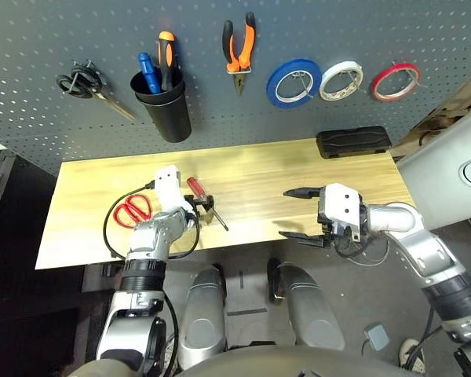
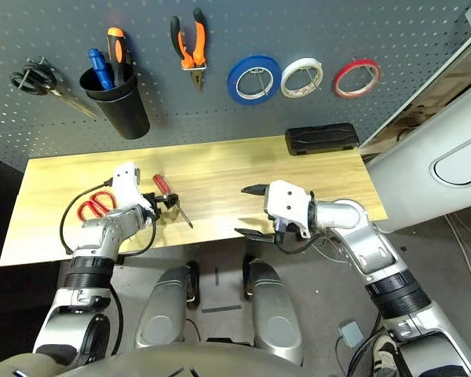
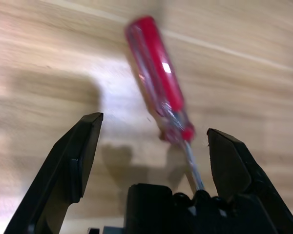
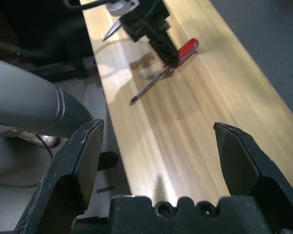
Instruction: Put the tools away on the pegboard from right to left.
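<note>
L eye: pegboard has red tape at R end, then white and blue rolls, pliers, cup. On tabletop: screwdriver near L hand, red scissors other side of it.

R eye: L fingers at screwdriver, R fingers well apart from it, over tabletop.

L wrist: L fingers spread, nothing held; screwdriver slants between them, shaft nearer the R-hand finger of this view, handle beyond tips. Step in hand, I judge: pick screwdriver. Reach on to handle, center it, line fingers w/ its slant, lower, close evenly, check grip before lifting. Cup prob. its home; go in shaft first.

R wrist: R fingers wide, empty; keep clear for now.
</note>
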Robot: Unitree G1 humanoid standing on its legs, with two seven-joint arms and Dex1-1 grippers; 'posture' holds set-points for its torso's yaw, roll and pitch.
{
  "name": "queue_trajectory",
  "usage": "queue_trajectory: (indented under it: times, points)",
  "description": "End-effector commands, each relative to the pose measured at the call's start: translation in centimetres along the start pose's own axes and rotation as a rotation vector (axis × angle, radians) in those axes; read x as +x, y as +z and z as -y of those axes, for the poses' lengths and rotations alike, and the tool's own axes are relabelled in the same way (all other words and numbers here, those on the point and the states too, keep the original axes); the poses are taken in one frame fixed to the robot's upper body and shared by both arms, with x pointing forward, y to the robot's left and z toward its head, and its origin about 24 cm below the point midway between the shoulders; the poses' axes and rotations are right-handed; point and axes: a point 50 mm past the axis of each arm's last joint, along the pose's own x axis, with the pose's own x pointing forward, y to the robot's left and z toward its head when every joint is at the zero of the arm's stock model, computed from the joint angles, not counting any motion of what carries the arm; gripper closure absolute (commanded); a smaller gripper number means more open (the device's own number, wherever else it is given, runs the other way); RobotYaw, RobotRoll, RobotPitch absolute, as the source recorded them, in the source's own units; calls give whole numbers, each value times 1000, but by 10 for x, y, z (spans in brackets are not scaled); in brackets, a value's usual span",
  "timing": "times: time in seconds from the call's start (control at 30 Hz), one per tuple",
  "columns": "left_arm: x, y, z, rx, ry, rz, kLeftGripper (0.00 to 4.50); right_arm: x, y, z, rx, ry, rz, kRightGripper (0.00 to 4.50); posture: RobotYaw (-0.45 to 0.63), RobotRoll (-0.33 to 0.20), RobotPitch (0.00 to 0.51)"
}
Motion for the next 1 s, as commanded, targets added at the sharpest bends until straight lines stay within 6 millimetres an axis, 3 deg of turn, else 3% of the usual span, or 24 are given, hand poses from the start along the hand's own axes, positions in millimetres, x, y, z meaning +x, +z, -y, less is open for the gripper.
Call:
queue_trajectory:
  times: [0.03,0.17,0.23,0.3,0.53,0.77,0.93,1.0]
  points:
    - [6,-7,-3,-15,36,-22,0,-6,1,-3,17,-14,-11,18,-66,0,357]
    - [11,-7,-3,-19,52,-15,0,-8,1,-5,23,-19,-16,18,-70,0,358]
    - [13,-7,1,-23,33,-9,366,-8,1,-5,17,-22,-22,0,-67,0,354]
    - [14,-6,6,-31,13,-8,952,-8,0,-3,13,-26,-26,0,-63,0,350]
    - [2,5,17,-24,-70,8,3674,-10,-7,9,-15,-38,-47,0,-22,0,317]
    - [-40,18,23,58,-246,-8,3690,-13,-16,29,10,-43,-11,0,53,0,253]
    - [-89,31,14,120,-401,-2,3690,-20,-16,48,57,-86,81,0,92,0,205]
    - [-100,35,13,132,-434,7,3690,-23,-16,54,71,-87,102,0,98,0,193]
